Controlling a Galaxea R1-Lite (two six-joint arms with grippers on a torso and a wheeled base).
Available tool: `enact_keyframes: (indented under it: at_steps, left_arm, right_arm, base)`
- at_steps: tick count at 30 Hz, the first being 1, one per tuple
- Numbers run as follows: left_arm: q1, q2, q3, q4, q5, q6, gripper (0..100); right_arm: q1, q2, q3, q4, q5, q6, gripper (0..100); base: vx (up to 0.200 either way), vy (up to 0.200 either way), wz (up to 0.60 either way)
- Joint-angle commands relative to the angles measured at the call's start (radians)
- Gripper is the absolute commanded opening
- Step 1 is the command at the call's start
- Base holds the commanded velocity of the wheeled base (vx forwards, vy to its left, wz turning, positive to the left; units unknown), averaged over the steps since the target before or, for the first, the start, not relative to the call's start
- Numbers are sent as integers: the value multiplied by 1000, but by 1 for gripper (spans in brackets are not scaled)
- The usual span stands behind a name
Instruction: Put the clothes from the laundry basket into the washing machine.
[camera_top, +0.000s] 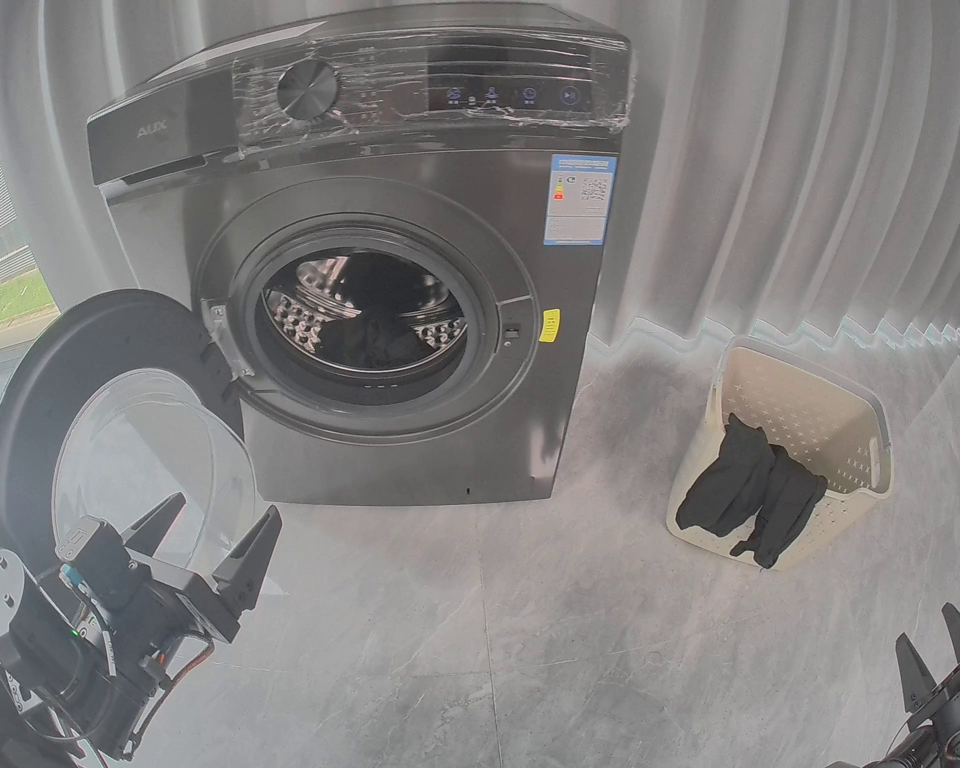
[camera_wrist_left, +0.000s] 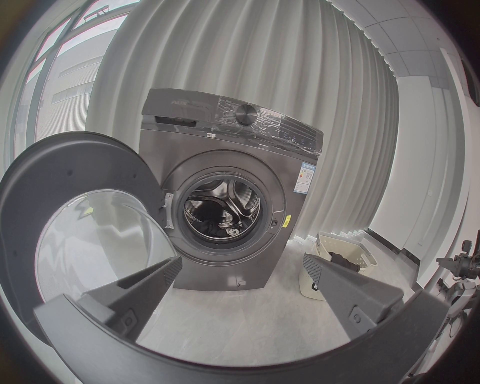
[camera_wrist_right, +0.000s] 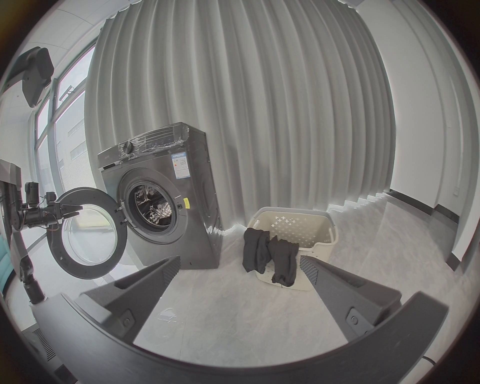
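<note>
In the head view, two black garments (camera_top: 750, 480) are seen draped limply over the front rim of one cream perforated basket (camera_top: 860, 420), ahead of the right gripper (camera_top: 928, 640) and well apart from the left gripper (camera_top: 218, 515), whose jaws are spread wide and hold nothing. One grey washing machine (camera_top: 400, 180) is seen beyond them, its one round door (camera_top: 60, 380) swung open just past the left jaws. In the left wrist view, the left gripper (camera_wrist_left: 241, 262) is shown gaping and empty, the drum framed between its jaws. In the right wrist view, the right gripper (camera_wrist_right: 240, 262) is likewise parted and empty, the garments (camera_wrist_right: 270, 252) hanging ahead between its jaws.
</note>
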Motion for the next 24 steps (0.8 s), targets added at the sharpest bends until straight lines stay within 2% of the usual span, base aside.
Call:
enact_keyframes:
  at_steps: [1, 4, 8, 10, 11, 13, 14, 15, 17, 20, 21, 23, 24]
  left_arm:
    - [0, 1, 18, 0, 10, -1, 100]
    - [6, -48, 18, -2, 38, 2, 100]
    - [25, -157, 18, -3, 32, 22, 100]
    - [31, -257, 18, 4, -2, 78, 100]
    - [32, -283, 18, 18, -22, 91, 100]
    - [37, -312, 18, 63, -39, 96, 100]
    - [54, -354, 18, 152, -49, 97, 100]
    - [54, -354, 18, 152, -49, 97, 100]
    - [63, -435, 18, 311, -63, 105, 100]
    - [60, -466, 18, 452, -129, 90, 100]
    - [58, -470, 18, 464, -146, 81, 100]
    - [58, -480, 18, 497, -207, 36, 100]
    - [58, -478, 18, 504, -235, 27, 100]
  right_arm:
    - [1, 5, 18, -1, 0, 2, 100]
    - [1, 5, 18, -1, 0, 9, 100]
    - [1, 7, 18, -1, 0, 31, 100]
    - [1, 7, 18, -1, 0, 31, 100]
    - [1, 5, 18, -1, 0, 31, 100]
    - [1, 7, 18, -1, 2, 31, 100]
    - [1, 5, 18, -1, 2, 31, 100]
    - [1, 5, 18, -1, 2, 31, 100]
    - [1, 5, 18, -1, 2, 32, 100]
    - [1, 7, 18, -1, 3, 31, 100]
    - [1, 7, 18, -1, 3, 31, 100]
    - [1, 7, 18, -1, 3, 31, 100]
    - [1, 7, 18, -1, 3, 31, 100]
  base:
    - [0, 0, 0]
    - [0, 0, 0]
    - [0, 0, 0]
    - [0, 0, 0]
    - [0, 0, 0]
    - [0, 0, 0]
    - [0, 0, 0]
    - [0, 0, 0]
    - [0, 0, 0]
    - [0, 0, 0]
    - [0, 0, 0]
    - [0, 0, 0]
    - [0, 0, 0]
